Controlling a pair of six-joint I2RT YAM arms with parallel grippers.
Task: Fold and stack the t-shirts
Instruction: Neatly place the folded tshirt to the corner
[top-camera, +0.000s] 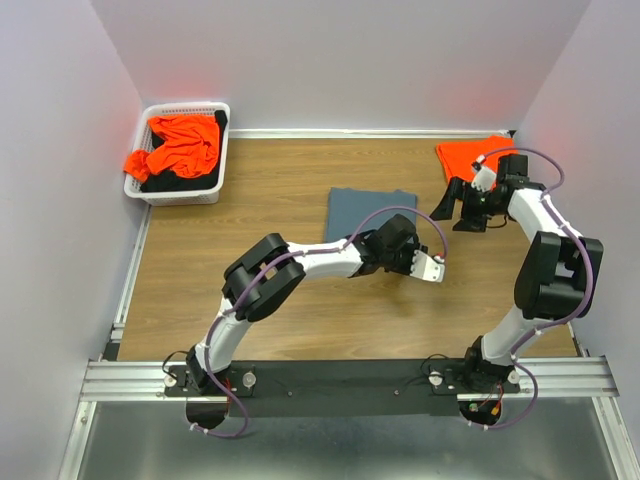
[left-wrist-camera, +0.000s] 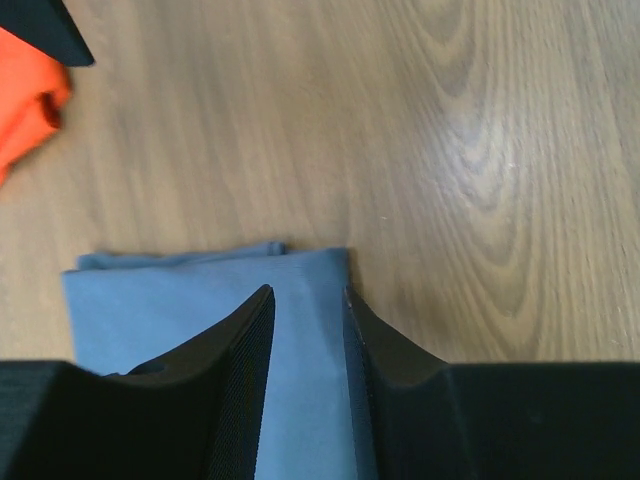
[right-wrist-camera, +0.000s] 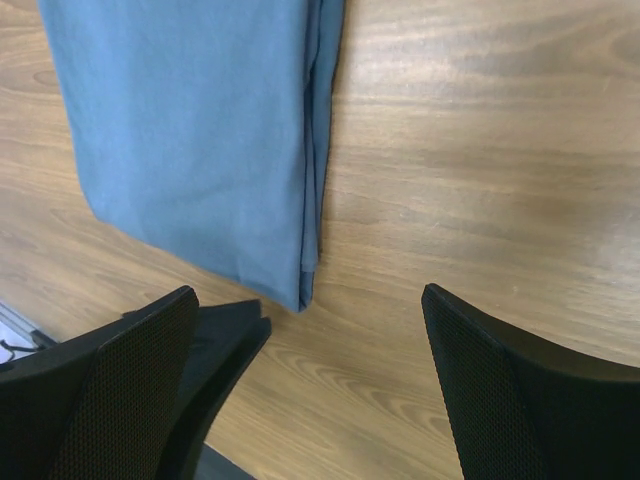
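Observation:
A slate blue-grey t-shirt (top-camera: 365, 205) lies folded into a rectangle in the middle of the wooden table. My left gripper (top-camera: 405, 252) is at its near right corner. In the left wrist view its jaws (left-wrist-camera: 308, 292) stand a narrow gap apart on the blue cloth (left-wrist-camera: 160, 310), the right finger along the shirt's edge. An orange t-shirt (top-camera: 470, 155) lies at the back right, also in the left wrist view (left-wrist-camera: 25, 110). My right gripper (top-camera: 455, 208) hangs wide open just in front of it, holding nothing (right-wrist-camera: 308, 295), and its camera looks toward the blue shirt (right-wrist-camera: 200, 130).
A white slotted basket (top-camera: 190, 108) stands at the back left corner, holding a crumpled orange t-shirt (top-camera: 185, 140) over some dark cloth (top-camera: 160, 183). White walls close in the table on the left, back and right.

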